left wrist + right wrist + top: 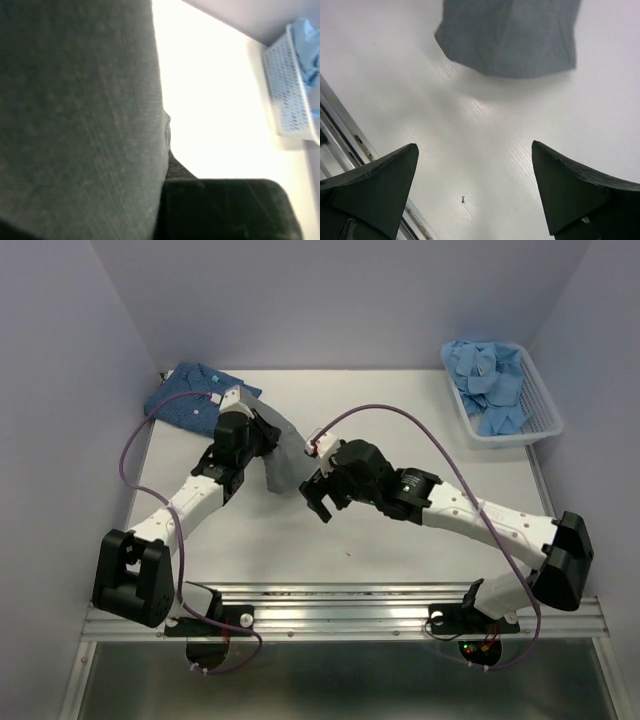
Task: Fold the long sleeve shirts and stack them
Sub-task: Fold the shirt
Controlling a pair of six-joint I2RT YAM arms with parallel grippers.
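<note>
A plain dark grey long sleeve shirt hangs bunched over the white table, and my left gripper is shut on its upper edge. In the left wrist view grey cloth fills the left side and presses against one dark finger. My right gripper stands open just right of the shirt's lower end, holding nothing. In the right wrist view that gripper frames bare table, with the grey shirt ahead of it. A dark blue patterned shirt lies folded at the back left.
A white slatted basket at the back right holds several light blue shirts. A metal rail runs along the table's near edge. Purple cables loop above both arms. Walls close in the table on three sides.
</note>
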